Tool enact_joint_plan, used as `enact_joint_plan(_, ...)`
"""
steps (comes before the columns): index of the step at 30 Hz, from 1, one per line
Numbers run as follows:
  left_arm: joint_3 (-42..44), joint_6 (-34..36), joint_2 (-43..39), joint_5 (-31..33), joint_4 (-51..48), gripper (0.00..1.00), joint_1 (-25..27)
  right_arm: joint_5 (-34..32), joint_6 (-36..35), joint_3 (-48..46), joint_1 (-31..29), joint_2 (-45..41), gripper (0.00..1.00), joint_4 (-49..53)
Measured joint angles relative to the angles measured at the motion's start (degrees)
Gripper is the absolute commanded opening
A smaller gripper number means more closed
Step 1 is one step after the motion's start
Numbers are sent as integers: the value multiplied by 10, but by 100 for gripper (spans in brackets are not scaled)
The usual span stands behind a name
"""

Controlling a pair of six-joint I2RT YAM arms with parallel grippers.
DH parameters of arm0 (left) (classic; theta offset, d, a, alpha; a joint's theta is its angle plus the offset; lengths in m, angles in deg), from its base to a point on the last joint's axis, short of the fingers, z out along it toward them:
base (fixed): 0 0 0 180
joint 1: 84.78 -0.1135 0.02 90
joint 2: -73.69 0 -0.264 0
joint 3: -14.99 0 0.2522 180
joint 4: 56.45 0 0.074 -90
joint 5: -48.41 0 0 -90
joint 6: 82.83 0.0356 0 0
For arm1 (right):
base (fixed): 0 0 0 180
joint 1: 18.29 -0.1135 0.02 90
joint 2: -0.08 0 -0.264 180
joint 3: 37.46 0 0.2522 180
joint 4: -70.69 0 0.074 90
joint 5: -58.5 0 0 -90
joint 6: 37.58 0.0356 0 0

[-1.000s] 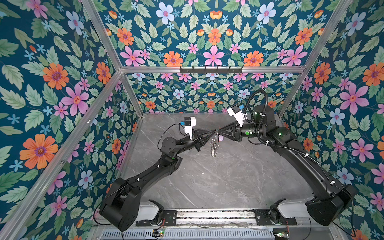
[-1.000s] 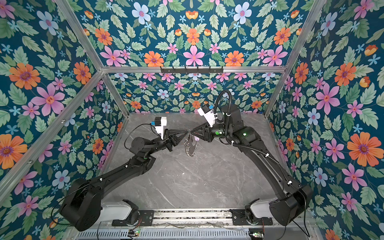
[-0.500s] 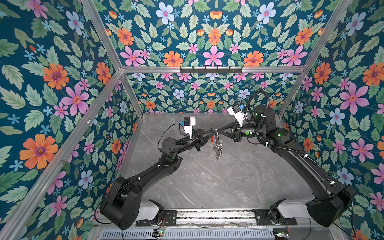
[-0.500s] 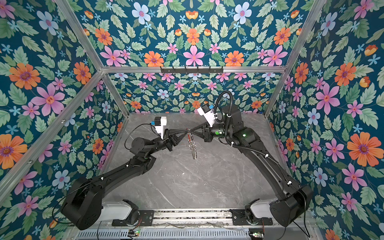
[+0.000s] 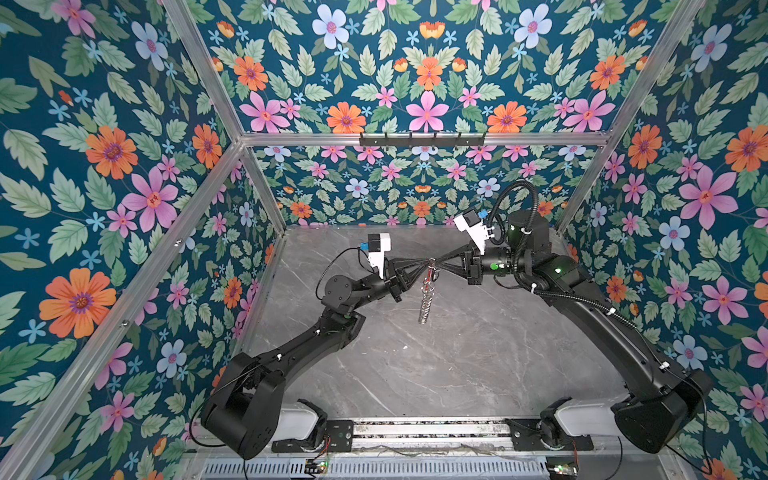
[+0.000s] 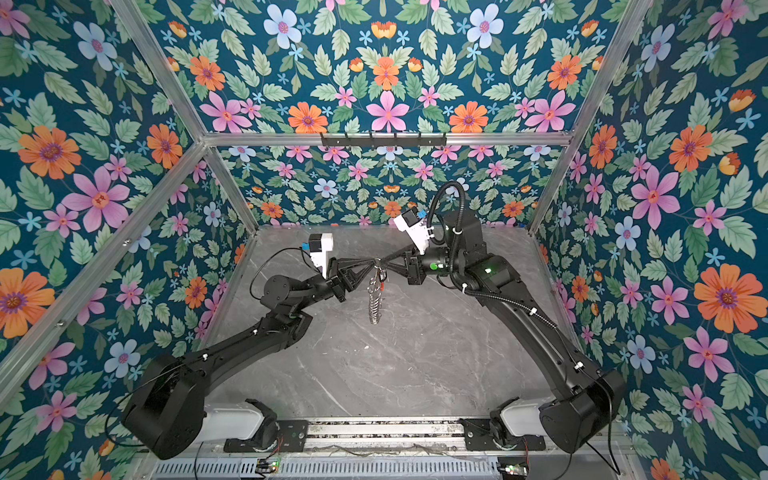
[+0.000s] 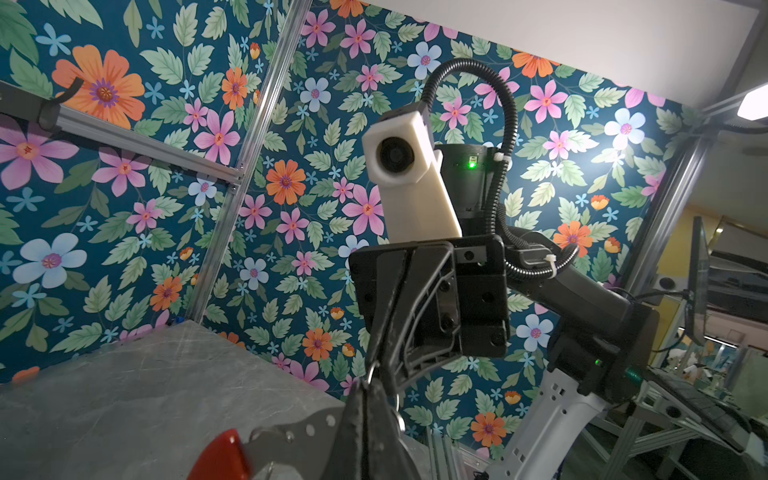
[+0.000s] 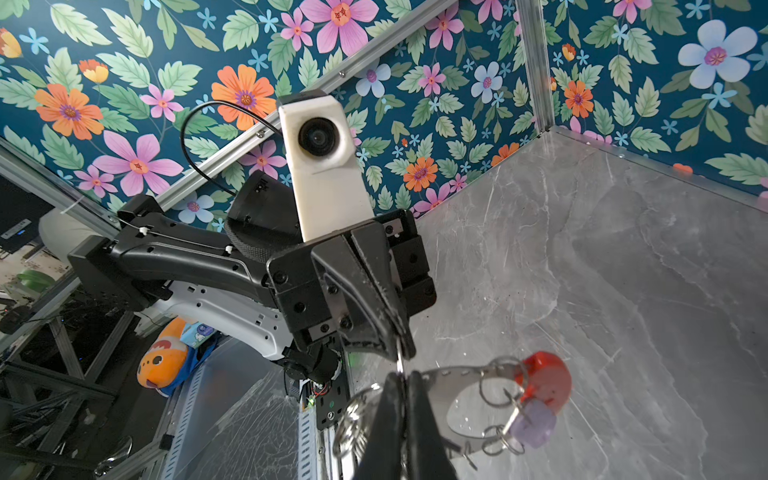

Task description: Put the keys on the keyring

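- The right claw [image 5: 439,262], reaching from 3 o'clock, has just snapped shut on the big thin metal keyring with a red curved part [image 8: 461,369].
- The left claw [image 5: 424,263] pinches it too, from 9 o'clock, high above the grey marble worktop [image 5: 457,365].
- The small pale lilac plastic key [image 8: 532,422] hangs by the red part, so it looks threaded on.

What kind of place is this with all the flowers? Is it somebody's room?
Probably a robot test booth, not a bedroom: flowered panels in a metal frame, a gray table, and two black robot arms mounted at its front.
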Motion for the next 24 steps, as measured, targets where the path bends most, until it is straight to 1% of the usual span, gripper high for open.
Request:
enact_joint_plan(3,-5,78,-36,0,-74,29,-3,-24,-22,9,1,4,0,19)
enact_joint_plan(5,-16,150,-62,0,-145,34,-3,-42,-43,10,1,6,0,33)
enact_joint_plan(7,-37,247,-89,-1,-241,40,-3,-68,-73,8,-2,7,0,47)
enact_joint_plan(9,-69,341,-101,-3,-339,42,-3,-95,-109,2,-14,6,0,57)
enact_joint_plan(11,-122,440,-95,-13,-460,43,-3,-120,-146,-7,-28,4,0,65)
enact_joint_plan(13,-191,533,-68,-17,-588,43,-3,-141,-181,-20,-40,2,0,67)
enact_joint_plan(15,-242,597,-40,-21,-684,43,-3,-152,-203,-31,-42,-3,0,67)
enact_joint_plan(16,-264,626,-27,-26,-729,43,-3,-154,-211,-36,-42,-6,0,67)
enact_joint_plan(19,-299,683,-1,-40,-825,43,-4,-155,-224,-44,-45,-15,0,63)
enact_joint_plan(21,-308,705,5,-50,-859,43,-4,-154,-229,-48,-48,-18,0,63)
enact_joint_plan(24,-314,720,8,-66,-882,42,-4,-153,-233,-51,-49,-23,0,63)
